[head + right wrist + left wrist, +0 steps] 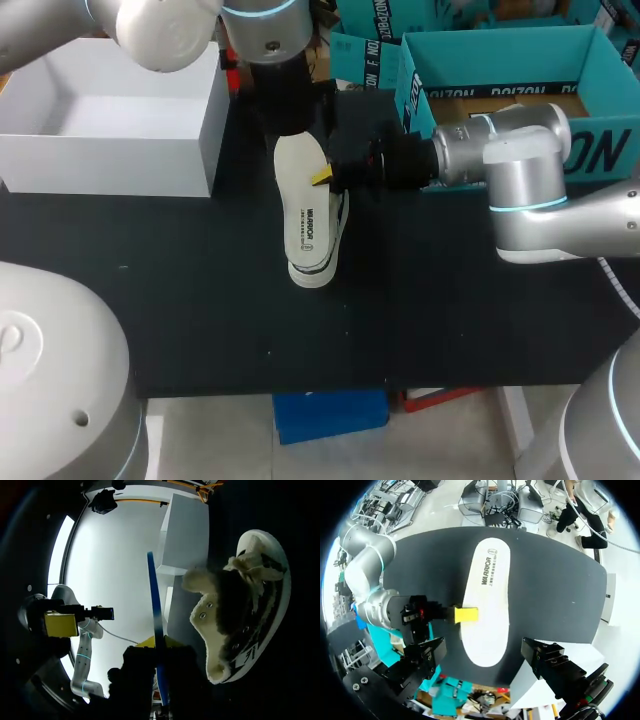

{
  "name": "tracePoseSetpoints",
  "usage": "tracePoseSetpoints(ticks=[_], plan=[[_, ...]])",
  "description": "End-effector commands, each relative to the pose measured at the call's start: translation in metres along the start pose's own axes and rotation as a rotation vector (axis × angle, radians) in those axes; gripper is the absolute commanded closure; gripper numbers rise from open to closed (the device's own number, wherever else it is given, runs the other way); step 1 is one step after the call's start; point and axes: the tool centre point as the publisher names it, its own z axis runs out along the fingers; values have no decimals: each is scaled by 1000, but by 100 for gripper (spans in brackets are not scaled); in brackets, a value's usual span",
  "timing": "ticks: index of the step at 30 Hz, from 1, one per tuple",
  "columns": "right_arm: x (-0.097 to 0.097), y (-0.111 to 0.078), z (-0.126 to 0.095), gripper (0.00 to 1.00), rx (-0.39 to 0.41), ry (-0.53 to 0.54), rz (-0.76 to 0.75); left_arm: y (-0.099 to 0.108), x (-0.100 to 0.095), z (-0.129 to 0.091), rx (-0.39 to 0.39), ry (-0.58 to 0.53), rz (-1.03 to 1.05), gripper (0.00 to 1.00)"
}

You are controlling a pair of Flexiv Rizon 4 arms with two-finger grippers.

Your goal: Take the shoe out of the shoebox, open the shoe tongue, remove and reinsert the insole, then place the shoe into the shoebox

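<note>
directly over the shoe (312,275), your right gripper (322,178) pinches the insole (305,215), long axes aligned; left gripper (482,652) hangs open above.

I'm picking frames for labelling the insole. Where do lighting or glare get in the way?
Head view: white insole stands out on the black table; the shoe under it is mostly hidden. Left wrist view: even light, no glare on the insole. Right wrist view: bright backlight washes out the background; the insole is just a thin blue edge, the shoe dim, partly in deep shadow.
</note>
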Motion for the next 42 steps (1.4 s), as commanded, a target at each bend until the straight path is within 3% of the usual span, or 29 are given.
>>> tracePoseSetpoints(ticks=[1,7,25,32,42], plan=[[-1,1,1,100,2,0,1,18,-7,11,17,9,1,0],[-1,1,1,100,2,0,1,43,-10,21,35,-8,-22,0],[-1,1,1,100,2,0,1,93,-8,25,-37,-2,-23,0],[-1,1,1,100,2,0,1,97,-8,24,-35,-21,-26,0],[-1,1,1,100,2,0,1,64,-9,15,-27,-34,-18,0]])
